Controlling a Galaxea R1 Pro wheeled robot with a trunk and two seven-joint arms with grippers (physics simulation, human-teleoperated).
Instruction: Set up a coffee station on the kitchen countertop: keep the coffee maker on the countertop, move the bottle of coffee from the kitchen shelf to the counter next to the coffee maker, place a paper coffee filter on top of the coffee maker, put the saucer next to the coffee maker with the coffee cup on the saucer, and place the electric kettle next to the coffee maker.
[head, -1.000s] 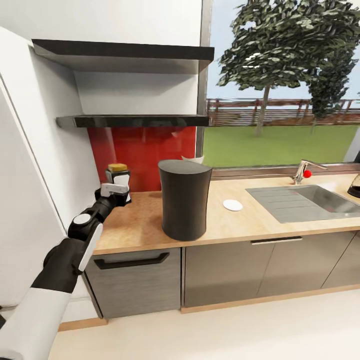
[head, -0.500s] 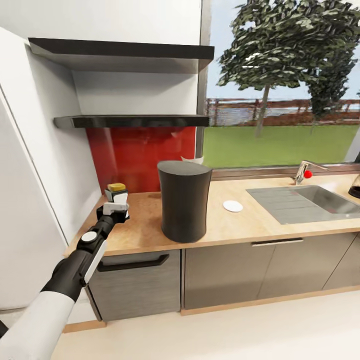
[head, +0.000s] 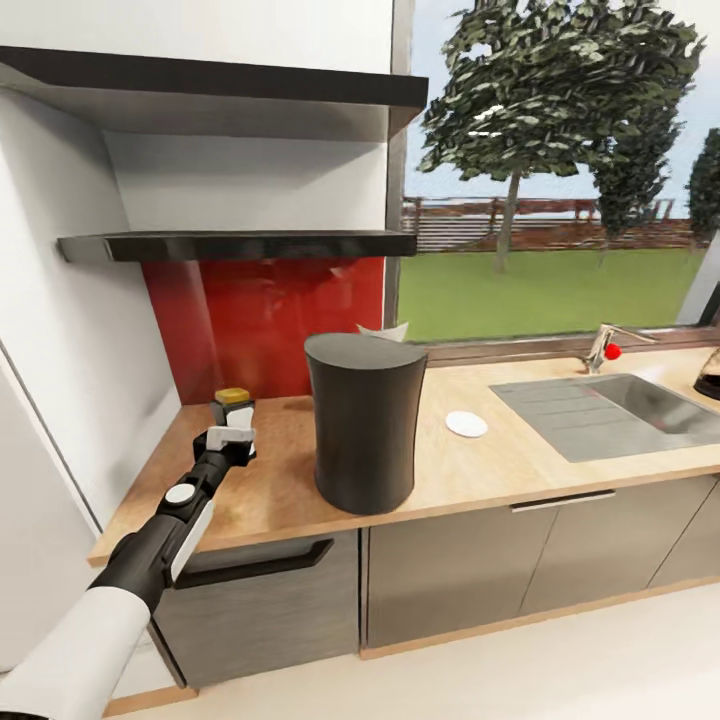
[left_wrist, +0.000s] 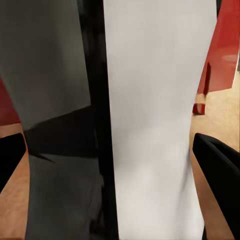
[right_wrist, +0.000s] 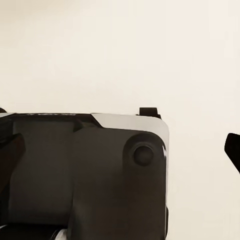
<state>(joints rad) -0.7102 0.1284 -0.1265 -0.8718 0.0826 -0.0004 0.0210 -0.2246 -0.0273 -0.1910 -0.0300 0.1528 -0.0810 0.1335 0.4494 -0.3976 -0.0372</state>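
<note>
On the kitchen countertop (head: 480, 470), near its wall-side end, our left gripper (head: 232, 436) clasps the bottle of coffee (head: 233, 405), lowered for placing beside the coffee maker (head: 362, 420); right jaws: cannot tell.

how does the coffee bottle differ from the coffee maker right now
The bottle of coffee is far shorter than the coffee maker. The bottle has a white label and a yellowish-brown cap, while the coffee maker is plain dark grey. The left claw is at the bottle and seems shut on it, while nothing touches the coffee maker. The bottle sits nearer the red backsplash. Both are upright over the kitchen countertop.
</note>
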